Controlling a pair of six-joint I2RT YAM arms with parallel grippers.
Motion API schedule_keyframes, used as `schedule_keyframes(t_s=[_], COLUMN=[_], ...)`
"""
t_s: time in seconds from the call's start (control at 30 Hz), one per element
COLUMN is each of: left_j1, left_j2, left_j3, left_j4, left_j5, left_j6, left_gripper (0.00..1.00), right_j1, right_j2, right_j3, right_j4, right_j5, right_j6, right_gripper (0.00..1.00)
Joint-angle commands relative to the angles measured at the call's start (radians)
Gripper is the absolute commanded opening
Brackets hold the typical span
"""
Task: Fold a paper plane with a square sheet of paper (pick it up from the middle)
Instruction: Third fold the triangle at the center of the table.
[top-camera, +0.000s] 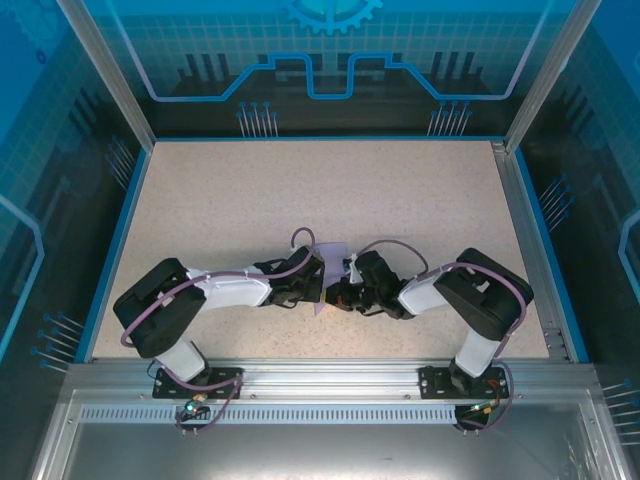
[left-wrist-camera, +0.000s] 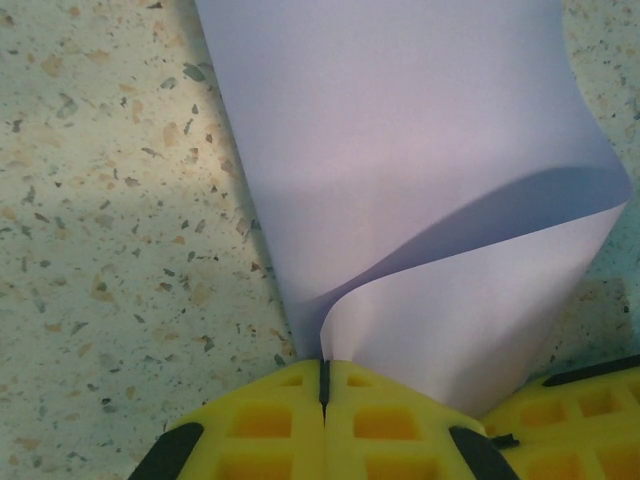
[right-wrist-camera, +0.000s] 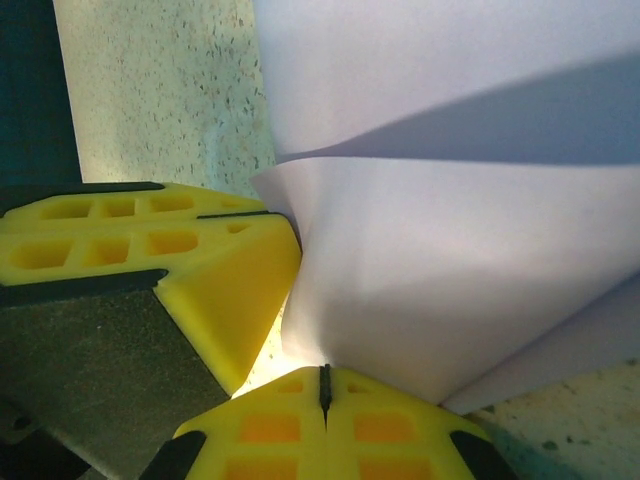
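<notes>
Lavender paper (left-wrist-camera: 400, 150), thin and plain, bowed up into a loose curl. We see it at the near middle of the speckled table (top-camera: 300, 190), between the arms. Left gripper (left-wrist-camera: 323, 385) pinched tight on its edge, right gripper (right-wrist-camera: 323, 385) likewise, the two just beside each other.

No legible text or labels

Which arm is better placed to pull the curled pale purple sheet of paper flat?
Probably left: the left gripper, shut, pinches the pale purple sheet of paper just where its curl starts, most of it stretching ahead. The right gripper pinches alongside, so it's close.
</notes>
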Motion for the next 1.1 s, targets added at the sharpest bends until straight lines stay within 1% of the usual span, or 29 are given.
schedule_keyframes(t_s=[0.0, 0.07, 0.13, 0.3, 0.5, 0.67, 0.83, 0.97, 1.07], left_j1=[0.004, 0.004, 0.004, 0.005, 0.004, 0.004, 0.004, 0.004, 0.004], left_j2=[0.041, 0.042, 0.043, 0.044, 0.044, 0.041, 0.036, 0.038, 0.039], left_j3=[-0.007, -0.004, 0.0, 0.002, 0.001, 0.001, -0.009, -0.008, -0.003], left_j4=[-0.048, -0.051, -0.05, -0.056, -0.057, -0.059, -0.06, -0.062, -0.064], left_j5=[0.023, 0.023, 0.022, 0.03, 0.026, 0.023, 0.021, 0.016, 0.016], left_j6=[0.022, 0.024, 0.024, 0.024, 0.023, 0.023, 0.026, 0.029, 0.03], left_gripper=[0.0, 0.0, 0.0, 0.0, 0.0, 0.0, 0.0, 0.0, 0.0], right_j1=[-0.014, -0.034, -0.061, -0.107, -0.11, -0.115, -0.141, -0.147, -0.15], right_j2=[-0.075, -0.122, -0.139, -0.108, -0.045, -0.019, 0.023, 0.008, -0.028], right_j3=[0.004, 0.012, 0.02, 0.062, 0.083, 0.062, 0.034, 0.035, 0.065], right_j4=[-0.084, -0.121, -0.132, -0.139, -0.132, -0.169, -0.162, -0.203, -0.244], right_j5=[0.036, 0.04, 0.018, -0.032, -0.055, -0.007, -0.004, 0.003, -0.018], right_j6=[-0.031, -0.047, -0.063, -0.086, -0.08, -0.102, -0.111, -0.123, -0.143], right_gripper=[0.0, 0.0, 0.0, 0.0, 0.0, 0.0, 0.0, 0.0, 0.0])
